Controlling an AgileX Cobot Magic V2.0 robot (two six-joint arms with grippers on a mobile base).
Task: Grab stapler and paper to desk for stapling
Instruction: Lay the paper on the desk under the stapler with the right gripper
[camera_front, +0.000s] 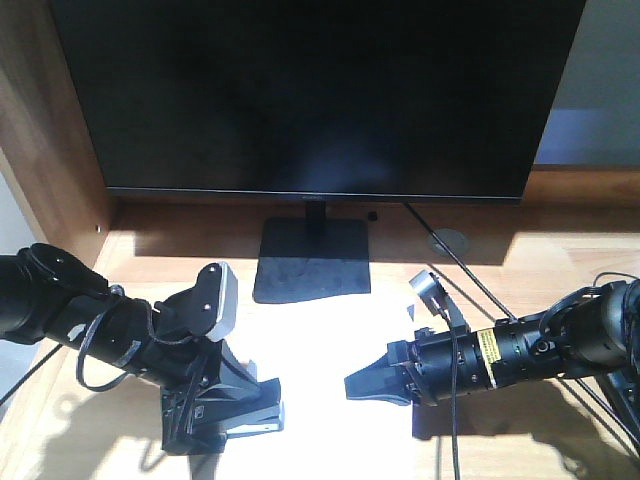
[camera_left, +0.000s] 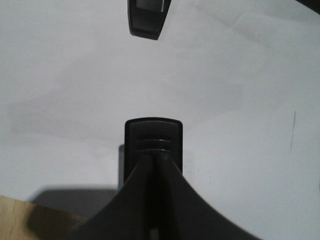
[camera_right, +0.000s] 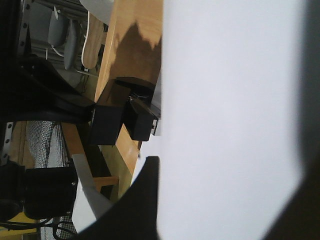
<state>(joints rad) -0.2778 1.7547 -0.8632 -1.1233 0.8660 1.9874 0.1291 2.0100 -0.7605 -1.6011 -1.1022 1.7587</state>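
Observation:
The white paper lies flat on the light wooden desk. The black stapler sits at the paper's left edge, its metal underside showing. My left gripper is shut, its tips pressed together on the stapler's top. My right gripper hovers low over the paper's right part, fingers closed, with only the flat sheet beneath. One of its fingers shows across the sheet.
A black monitor on a square stand fills the back of the desk. A cable runs from a grommet toward my right arm. A darker wood side panel bounds the left. The desk's front edge is close to the stapler.

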